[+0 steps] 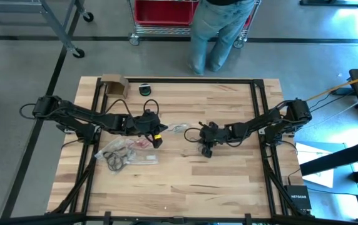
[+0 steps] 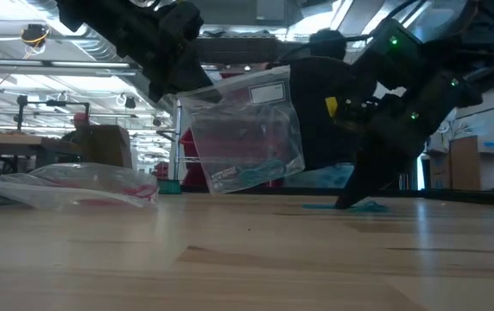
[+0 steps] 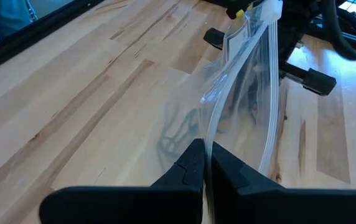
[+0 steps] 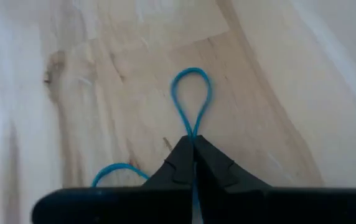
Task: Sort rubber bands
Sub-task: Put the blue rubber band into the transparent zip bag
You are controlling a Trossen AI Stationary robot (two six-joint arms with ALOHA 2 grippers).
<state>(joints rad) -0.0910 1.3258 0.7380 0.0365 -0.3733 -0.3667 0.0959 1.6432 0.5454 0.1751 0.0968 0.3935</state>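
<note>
— Rubber bands first: where's the one being worked on?
— A teal rubber band [image 4: 190,93] sits pinched between the tips of the right hand [image 4: 193,144], whose two fingers are closed tight on it. One loop sticks out past the fingertips, lying on the table [image 4: 277,74], and a second teal loop [image 4: 114,173] curves beside the fingers.
— Where is that hand on the table?
— Near the middle, slightly right of centre in the high view, right hand [image 1: 205,149] tipped down at the wood. From table height its tip touches down at a small teal patch [image 2: 364,206].
— And the other one?
— The left hand [image 3: 205,163] is squeezed shut on the edge of a clear zip bag [image 3: 246,81], which hangs lifted off the table. In the low view that bag [image 2: 247,130] dangles with teal bands [image 2: 251,168] gathered inside, I think; the plastic blurs them.
— Anything further out?
— Left of the left hand [image 1: 156,139], another clear bag [image 1: 129,150] lies flat with dark bands [image 1: 115,160] and some red ones in it. The lifted bag hangs between the two hands. At the far edge are a cardboard box [image 1: 114,84] and a small dark round thing [image 1: 146,89]. Beyond the table a person [image 1: 219,31] in jeans stands by a wire cart with a red bin [image 1: 165,11].
</note>
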